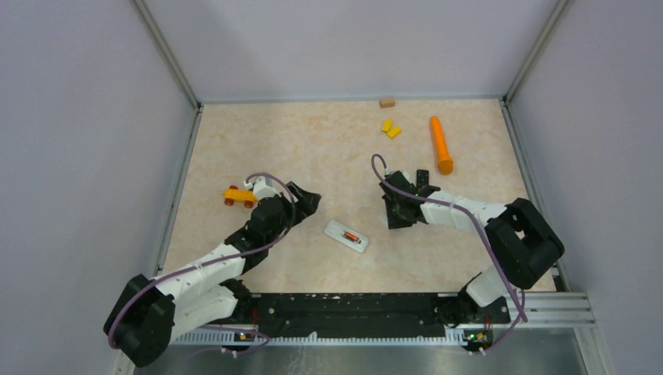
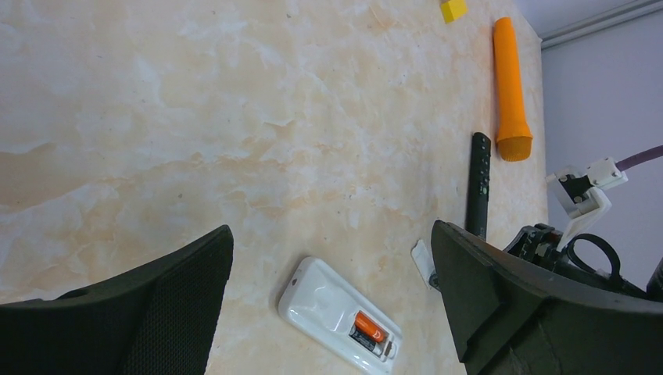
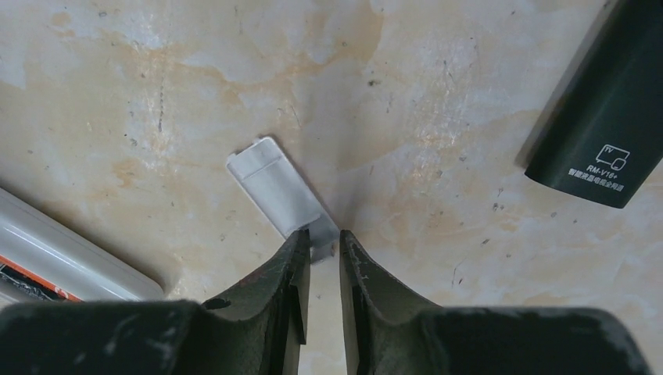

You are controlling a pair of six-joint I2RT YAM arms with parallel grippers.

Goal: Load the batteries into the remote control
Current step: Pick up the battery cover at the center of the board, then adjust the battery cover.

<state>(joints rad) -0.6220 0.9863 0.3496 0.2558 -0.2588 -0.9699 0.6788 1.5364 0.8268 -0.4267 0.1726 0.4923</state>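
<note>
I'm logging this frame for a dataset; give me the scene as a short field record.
white plastic remote control: back up, compartment open
small orange-red cylindrical battery: seated in that compartment
flat white plastic battery cover: lying on table
right gripper: closing on cover's end
left gripper: open, holding nothing
slim black remote: near long orange cylinder

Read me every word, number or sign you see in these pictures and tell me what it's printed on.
"RM-V16+": white print on the long black plastic remote control, under a small boxed icon.
Line of characters below it: too small to read.
Orange-red battery in the white plastic remote control: print too blurred.
</note>
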